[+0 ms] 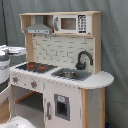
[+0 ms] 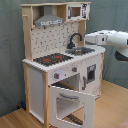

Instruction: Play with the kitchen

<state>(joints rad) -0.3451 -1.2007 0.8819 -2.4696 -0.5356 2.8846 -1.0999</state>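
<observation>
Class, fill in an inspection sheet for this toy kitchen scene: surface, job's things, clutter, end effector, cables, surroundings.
Surface: wooden floor, bare where seen.
Job's things: kitchen upright; oven door hanging open in the second exterior view; stovetop, sink, faucet, hood and microwave in place.
Clutter: nothing seen.
End effector: arm reaches in beside the countertop near the sink; fingers not discernible.
Cables: nothing seen.
Surroundings: grey curtain behind.
</observation>
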